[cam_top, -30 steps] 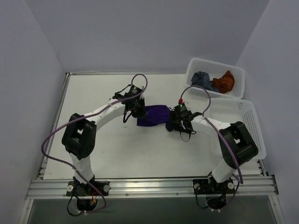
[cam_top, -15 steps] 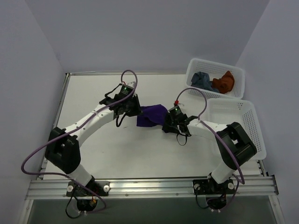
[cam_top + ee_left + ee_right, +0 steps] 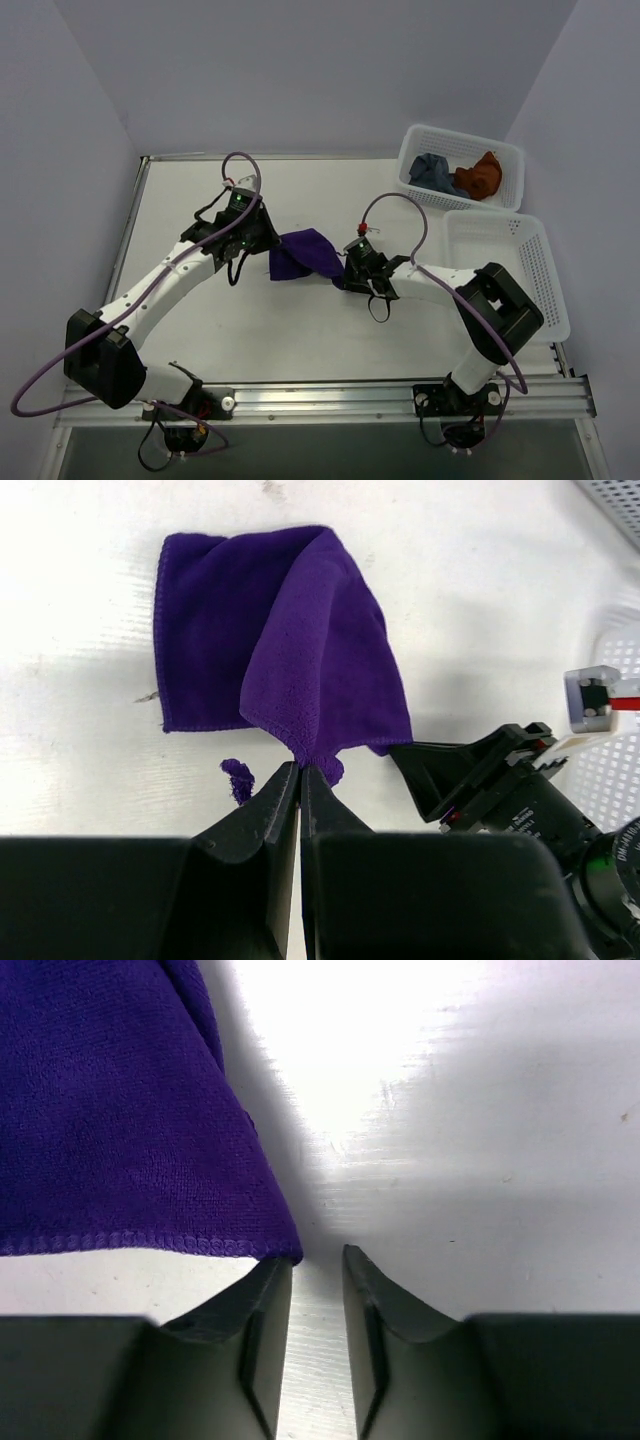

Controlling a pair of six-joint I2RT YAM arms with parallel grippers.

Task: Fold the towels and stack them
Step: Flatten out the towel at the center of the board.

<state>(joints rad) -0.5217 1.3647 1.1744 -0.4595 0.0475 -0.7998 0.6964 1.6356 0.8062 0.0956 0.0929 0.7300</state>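
Left gripper (image 3: 300,772) pinches a corner of the purple towel (image 3: 270,640), cloth half-doubled mid-table | right gripper (image 3: 315,1265) narrowly parted at its hem, gripping nothing | blue-grey towel (image 3: 430,170), rust towel (image 3: 483,175) crumpled in far basket (image 3: 465,136) | judged: first fold underway, no stack yet

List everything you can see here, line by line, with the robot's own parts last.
deep purple cloth towel: one, partly folded, mid-table between the grippers
slate blue-grey cloth towel: one, crumpled in the far white perforated plastic basket
rust orange-brown cloth towel: one, same basket, right of the blue-grey one
near white perforated plastic basket: one, at the table's right edge
white table: one, under everything
left gripper: one, black, shut on a corner of the purple towel
right gripper: one, black, jaws slightly apart at the purple towel's hem
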